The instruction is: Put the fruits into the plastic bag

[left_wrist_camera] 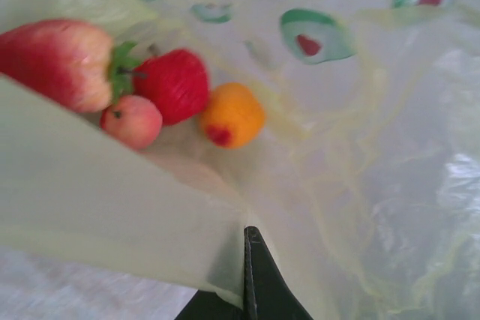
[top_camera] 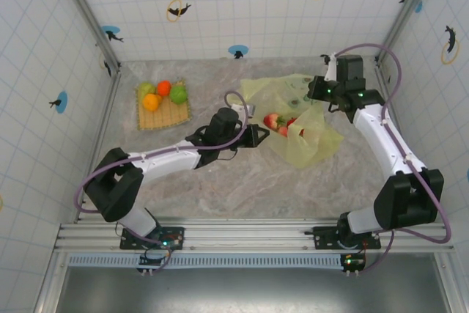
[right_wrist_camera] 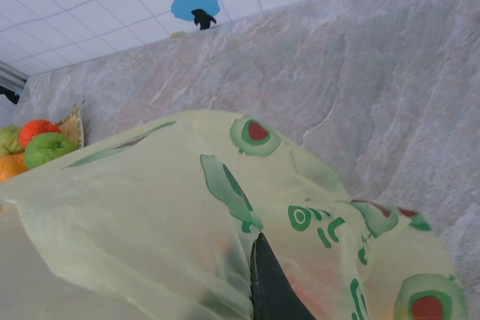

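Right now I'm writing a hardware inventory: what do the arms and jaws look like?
The left arm and right arm have white links with black joint housings. A purple cable loops along each. Small green lights glow at their bases. The jaws are black and pointed.

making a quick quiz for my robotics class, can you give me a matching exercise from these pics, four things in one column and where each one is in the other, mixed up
Things:
1. strawberry
2. bright green fruit
3. left gripper
4. right gripper

Places:
a. shut on the far edge of the plastic bag
b. on the woven mat
c. inside the bag
d. shut on the bag's edge nearest the mat

Pairs: 1-c, 2-b, 3-d, 4-a
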Robot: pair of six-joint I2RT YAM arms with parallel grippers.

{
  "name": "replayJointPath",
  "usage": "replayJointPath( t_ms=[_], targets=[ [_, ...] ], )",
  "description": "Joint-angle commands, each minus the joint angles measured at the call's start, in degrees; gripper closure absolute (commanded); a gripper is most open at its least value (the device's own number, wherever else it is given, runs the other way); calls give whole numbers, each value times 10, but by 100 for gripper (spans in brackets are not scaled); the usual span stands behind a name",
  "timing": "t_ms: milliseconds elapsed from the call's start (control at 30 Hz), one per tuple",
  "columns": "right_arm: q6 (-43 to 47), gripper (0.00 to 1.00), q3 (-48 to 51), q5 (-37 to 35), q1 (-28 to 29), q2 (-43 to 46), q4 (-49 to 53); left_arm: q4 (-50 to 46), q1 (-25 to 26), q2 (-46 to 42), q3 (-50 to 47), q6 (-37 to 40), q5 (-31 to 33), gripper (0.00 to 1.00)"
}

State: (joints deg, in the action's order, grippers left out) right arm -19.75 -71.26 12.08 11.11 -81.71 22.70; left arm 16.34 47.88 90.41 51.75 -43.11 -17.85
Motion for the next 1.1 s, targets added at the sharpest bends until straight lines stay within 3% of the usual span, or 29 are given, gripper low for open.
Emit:
replayJointPath(
  t_ms=[0, 67, 233, 367, 533, 700, 900, 1067],
  targets=[
    [-22, 100, 26, 30, 11, 2, -38, -46, -3, -15, -17, 35, 26, 98],
    [-28, 100, 28, 35, 17, -2, -46, -43, -6, -22, -31, 36, 26, 93],
    [-38, 100, 31, 46, 24, -11, -60, -65, -8, -52, -34, 77, 18, 56],
    [-42, 100, 31, 48, 25, -17, -63, -122, -9, -85, -34, 130, 16, 41],
    [-42, 100, 31, 49, 26, -22, -65, -192, -26, -144, -37, 185, 16, 28],
    [-46, 100, 35, 50, 28, -24, -71, -220, -82, -198, -33, 199, -33, 18],
    [-46, 100, 37, 48, 31, -25, -76, -263, -161, -225, -1, 211, -69, 15],
    [-47, 100, 39, 49, 33, -26, -79, -251, -224, -231, 19, 198, -36, 13]
  ],
)
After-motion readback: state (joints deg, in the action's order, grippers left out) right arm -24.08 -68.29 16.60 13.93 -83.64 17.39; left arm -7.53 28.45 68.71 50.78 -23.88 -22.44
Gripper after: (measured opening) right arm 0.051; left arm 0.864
